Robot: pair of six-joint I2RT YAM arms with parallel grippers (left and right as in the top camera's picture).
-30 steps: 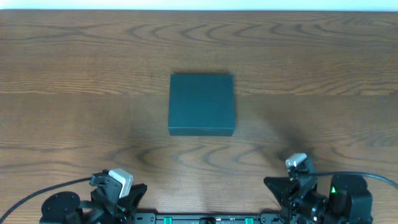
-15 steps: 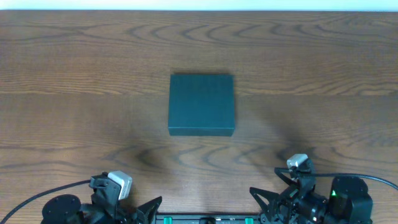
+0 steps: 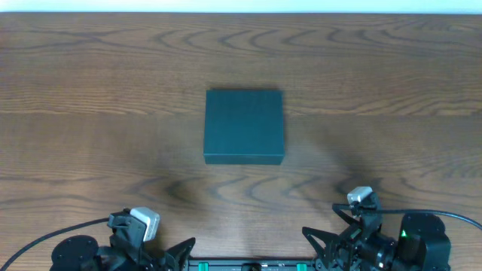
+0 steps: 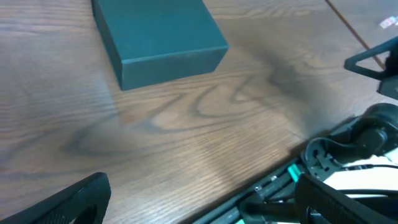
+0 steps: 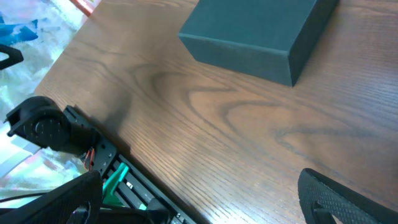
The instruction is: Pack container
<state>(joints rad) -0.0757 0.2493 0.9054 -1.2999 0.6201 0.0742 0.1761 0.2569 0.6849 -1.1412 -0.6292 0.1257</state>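
**Inspector:** Firstly, where is the container?

**Assessor:** Flat on the wooden table, near its centre, lid closed, sides square to the table's edge. Both arms are well apart from it.

**Inspector:** Left gripper?

**Assessor:** At the table's near edge. Its wrist view shows the 2 fingers spread wide, with bare wood between them and the container beyond.

**Inspector:** Right gripper?

**Assessor:** Also at the near edge, on the opposite side. It is spread wide, gripping nothing.

**Inspector:** Other items?

**Assessor:** Cables trail from the arm bases, and 1 green light shows on the right base.
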